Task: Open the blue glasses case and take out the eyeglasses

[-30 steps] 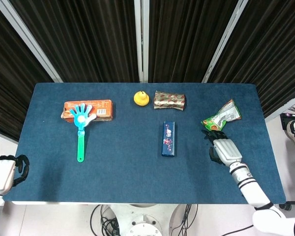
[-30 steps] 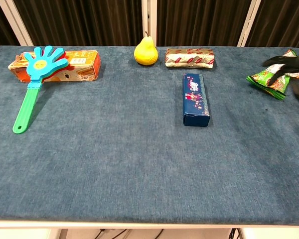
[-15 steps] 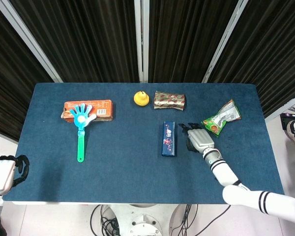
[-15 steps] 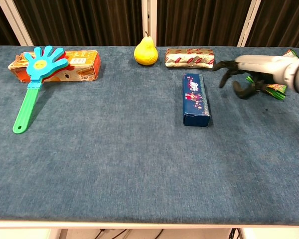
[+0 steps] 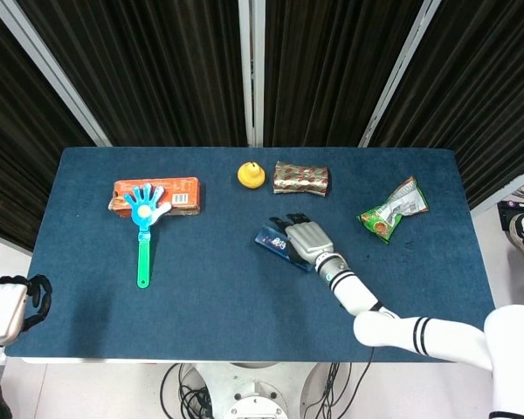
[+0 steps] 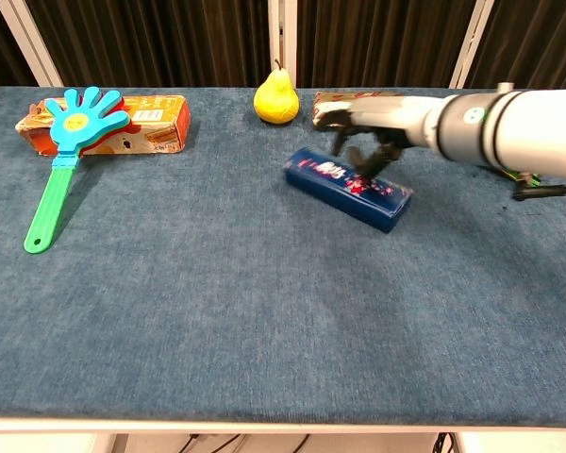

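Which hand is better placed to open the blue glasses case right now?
The right hand: its fingers already rest on top of the blue glasses case at mid-table. The left hand sits off the table's near left corner, far from the case.

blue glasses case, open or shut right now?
Shut. The blue glasses case lies flat, lid closed, no eyeglasses showing; the right robot hand rests on it.

– What can't you see on the blue glasses case (image 6: pixel 348 188)?
– Your right hand (image 5: pixel 307 239) covers its right half from above, so whether the fingers grip it can't be told.
– And your left hand (image 5: pixel 7 307)?
– Cut off at the head view's edge, but its fingers show, curled and empty.
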Robot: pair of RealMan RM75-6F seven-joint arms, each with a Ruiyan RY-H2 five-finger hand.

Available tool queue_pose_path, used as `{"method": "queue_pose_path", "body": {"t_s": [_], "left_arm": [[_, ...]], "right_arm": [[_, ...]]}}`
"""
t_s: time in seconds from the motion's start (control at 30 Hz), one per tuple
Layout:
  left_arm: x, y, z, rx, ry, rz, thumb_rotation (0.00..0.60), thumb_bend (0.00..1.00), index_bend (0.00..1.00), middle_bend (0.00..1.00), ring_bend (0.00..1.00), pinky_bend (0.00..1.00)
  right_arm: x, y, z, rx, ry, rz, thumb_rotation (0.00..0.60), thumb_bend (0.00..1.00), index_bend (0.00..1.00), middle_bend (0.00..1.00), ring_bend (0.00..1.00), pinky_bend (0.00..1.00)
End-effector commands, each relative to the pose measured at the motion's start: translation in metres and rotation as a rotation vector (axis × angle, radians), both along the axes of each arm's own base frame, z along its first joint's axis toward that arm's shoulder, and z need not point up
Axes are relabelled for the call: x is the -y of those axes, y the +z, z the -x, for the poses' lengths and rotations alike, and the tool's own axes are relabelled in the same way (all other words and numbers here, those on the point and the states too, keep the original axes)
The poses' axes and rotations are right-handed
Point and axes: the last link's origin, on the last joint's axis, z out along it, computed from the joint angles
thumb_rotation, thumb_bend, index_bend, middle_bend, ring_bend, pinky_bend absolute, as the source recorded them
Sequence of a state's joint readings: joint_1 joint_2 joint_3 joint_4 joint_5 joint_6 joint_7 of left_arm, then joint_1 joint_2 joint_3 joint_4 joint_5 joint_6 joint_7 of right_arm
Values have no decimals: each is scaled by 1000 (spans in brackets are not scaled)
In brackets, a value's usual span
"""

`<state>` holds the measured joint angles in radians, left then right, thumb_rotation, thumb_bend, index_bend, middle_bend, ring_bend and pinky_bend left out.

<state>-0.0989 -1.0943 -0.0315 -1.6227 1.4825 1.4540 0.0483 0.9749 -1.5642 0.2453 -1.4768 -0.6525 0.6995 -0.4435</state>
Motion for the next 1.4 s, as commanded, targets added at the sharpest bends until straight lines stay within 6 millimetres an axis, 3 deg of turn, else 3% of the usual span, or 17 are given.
{"method": "queue_pose_path", "body": {"t_s": [0.03,0.17,0.23,0.33,0.43,0.5,0.6,0.77,1.0,1.4], "left_arm": [[0,0,0,2,0,1,600,359,693,692,523,477],[1,1,1,11,2,4,600,358,694,692,523,477],[0,1,1,12,1,7,600,358,693,692,522,477],[0,1,0,9,1,9,600,359,693,692,522,477],[1,1,0,7,0,9,600,358,694,692,523,476],[1,1,0,7,1,8,600,359,694,692,523,477],[1,1,0,5,1,7,600,359,693,692,523,477],[1,0,0,3,1,6,600,359,693,692,523,477],[1,1,0,6,2,6,600,359,693,692,523,476],[1,1,0,8,1,8,600,359,693,692,523,476]], "right_arm": [[-12,-8,-13,3,51,-48,600,778,0,215,0,0],[-24,-7,-12,-7,86,-75,600,777,0,216,0,0],[-28,-1,-9,-4,97,-63,600,724,0,219,0,0],[-32,8,-4,-15,119,-41,600,543,0,226,0,0],[-30,15,2,-38,141,-8,600,276,0,223,0,0],[-27,17,5,-55,151,18,600,184,12,213,0,0],[-24,17,8,-77,165,30,600,140,60,206,0,0],[-19,10,9,-104,182,32,600,163,90,204,0,0],[-14,2,5,-113,179,19,600,315,110,205,0,0],[-14,-4,5,-125,176,8,600,366,121,212,0,0]]}}
